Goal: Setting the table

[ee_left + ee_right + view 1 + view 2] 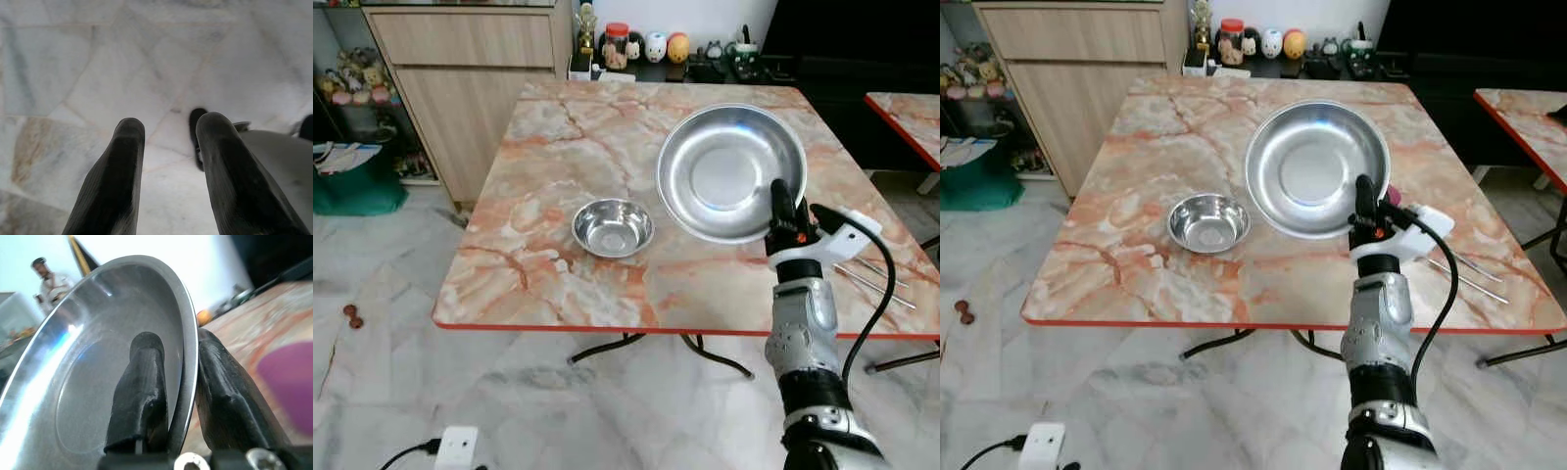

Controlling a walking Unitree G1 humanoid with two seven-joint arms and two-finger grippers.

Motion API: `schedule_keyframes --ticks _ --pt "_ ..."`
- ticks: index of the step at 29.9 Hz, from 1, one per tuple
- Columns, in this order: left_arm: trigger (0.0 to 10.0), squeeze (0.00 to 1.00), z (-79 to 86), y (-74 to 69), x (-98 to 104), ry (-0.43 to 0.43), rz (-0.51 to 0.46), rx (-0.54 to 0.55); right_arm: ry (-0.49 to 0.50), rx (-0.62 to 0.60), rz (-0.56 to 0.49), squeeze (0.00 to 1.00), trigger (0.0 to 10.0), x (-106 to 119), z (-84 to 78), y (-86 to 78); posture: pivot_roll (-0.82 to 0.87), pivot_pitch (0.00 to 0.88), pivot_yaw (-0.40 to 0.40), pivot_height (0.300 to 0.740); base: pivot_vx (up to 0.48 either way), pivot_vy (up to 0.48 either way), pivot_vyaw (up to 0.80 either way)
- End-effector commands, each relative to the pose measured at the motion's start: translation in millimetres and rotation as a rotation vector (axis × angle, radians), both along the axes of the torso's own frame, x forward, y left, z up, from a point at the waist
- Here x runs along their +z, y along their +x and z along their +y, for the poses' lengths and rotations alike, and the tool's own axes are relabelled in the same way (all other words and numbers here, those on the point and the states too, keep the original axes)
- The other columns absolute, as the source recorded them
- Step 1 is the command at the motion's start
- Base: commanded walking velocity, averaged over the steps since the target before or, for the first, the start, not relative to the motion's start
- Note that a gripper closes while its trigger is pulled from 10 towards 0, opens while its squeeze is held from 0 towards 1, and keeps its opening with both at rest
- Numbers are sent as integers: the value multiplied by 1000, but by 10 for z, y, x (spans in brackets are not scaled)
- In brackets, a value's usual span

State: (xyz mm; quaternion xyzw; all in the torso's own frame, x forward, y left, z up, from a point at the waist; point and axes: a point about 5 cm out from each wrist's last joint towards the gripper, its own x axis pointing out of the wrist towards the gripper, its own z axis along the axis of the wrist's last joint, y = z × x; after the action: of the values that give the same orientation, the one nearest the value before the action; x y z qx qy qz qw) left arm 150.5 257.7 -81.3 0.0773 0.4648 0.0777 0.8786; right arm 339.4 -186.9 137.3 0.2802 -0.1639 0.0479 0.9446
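Two black fingers [142,396] of the right gripper [783,211] pinch the tilted steel plate's [729,166] rim; left gripper [168,181] hangs parted over floor [73,73].

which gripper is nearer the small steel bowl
Right. The right gripper is over the table, clamping the big plate beside the small bowl; the left gripper hangs above the floor.
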Motion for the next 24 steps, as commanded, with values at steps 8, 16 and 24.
schedule_keyframes --ticks 8,16,24 --pt "10000 0 -126 -27 -49 -18 13 -9 40 165 16 0 10000 -53 219 -111 -3 0 -54 740 0 0 0" --pt "10000 0 -133 -47 -59 -13 22 -17 26 221 -9 0 10000 42 286 -107 1 0 -62 740 0 0 0" --pt "10000 0 -86 -50 -47 -6 23 -11 3 264 -27 0 10000 114 348 -113 -5 0 -62 740 0 0 0"
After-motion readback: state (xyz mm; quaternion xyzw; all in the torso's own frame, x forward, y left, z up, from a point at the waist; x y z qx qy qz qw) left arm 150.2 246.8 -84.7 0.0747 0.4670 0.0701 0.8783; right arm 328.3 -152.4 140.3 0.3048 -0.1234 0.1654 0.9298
